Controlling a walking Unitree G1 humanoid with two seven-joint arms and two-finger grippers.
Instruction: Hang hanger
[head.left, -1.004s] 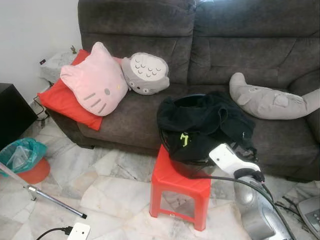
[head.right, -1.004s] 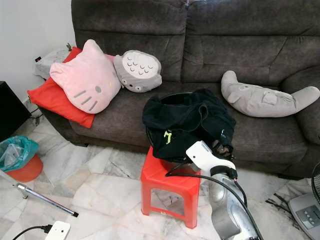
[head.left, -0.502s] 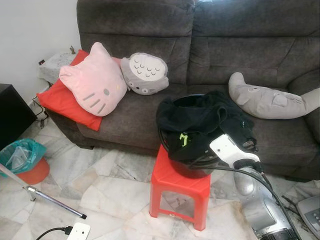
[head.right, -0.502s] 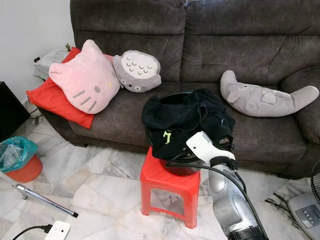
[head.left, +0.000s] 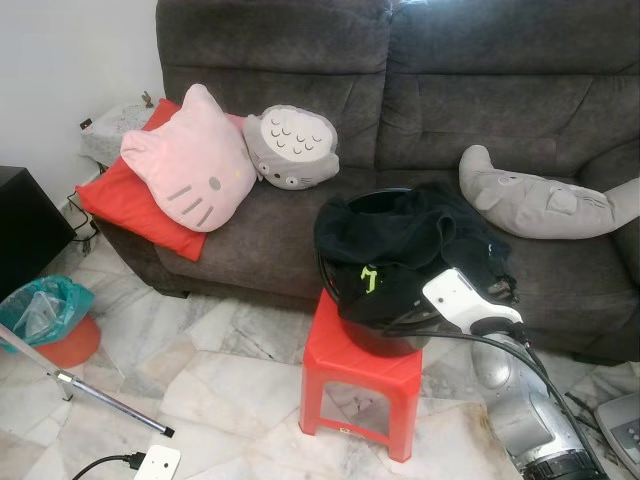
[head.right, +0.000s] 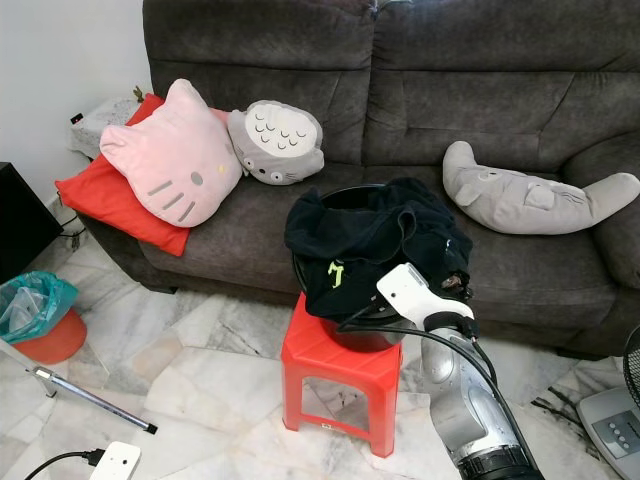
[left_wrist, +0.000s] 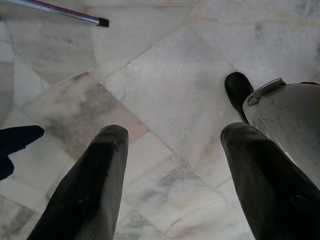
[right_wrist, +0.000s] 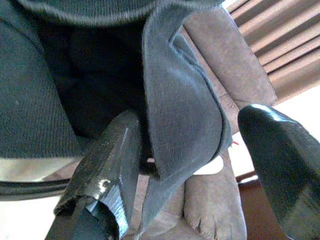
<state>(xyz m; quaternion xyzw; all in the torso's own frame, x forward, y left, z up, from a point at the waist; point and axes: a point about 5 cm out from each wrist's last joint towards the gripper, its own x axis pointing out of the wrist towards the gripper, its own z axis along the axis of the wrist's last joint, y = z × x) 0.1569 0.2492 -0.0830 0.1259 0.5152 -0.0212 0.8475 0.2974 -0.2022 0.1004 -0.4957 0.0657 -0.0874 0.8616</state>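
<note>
Right wrist view: the right gripper (right_wrist: 200, 165) has its two black fingers (right_wrist: 107, 185) spread wide, a fold of the black garment (right_wrist: 185, 115) hanging in the gap between them and touching one finger; nothing is pinched. From the head camera, that gripper's white wrist housing (head.left: 458, 300) sits at the right edge of the black garment (head.left: 405, 245), which is heaped over a black basket (head.left: 375, 335) standing on the red stool (head.left: 362, 372). Whether a hanger lies inside the heap cannot be told; no hanger is visible among the folds.

The left gripper (left_wrist: 175, 185) hangs over the marble floor (left_wrist: 170, 90), fingers (left_wrist: 90, 190) parted and holding nothing, with the tip of a metal pole (left_wrist: 60, 10) lying on the tiles beyond it.

Behind the stool stands a dark grey sofa (head.left: 450, 90). On the sofa, left of the stool, a pink cat cushion (head.left: 190, 160) leans on a red pillow (head.left: 125, 205), touching a grey round plush (head.left: 290, 145). Right of the stool a long grey plush (head.left: 545, 200) lies on the seat. On the floor well left of the stool are an orange bin with a teal bag (head.left: 45, 320), the metal pole (head.left: 105, 400) and a white power strip (head.left: 155, 462).
</note>
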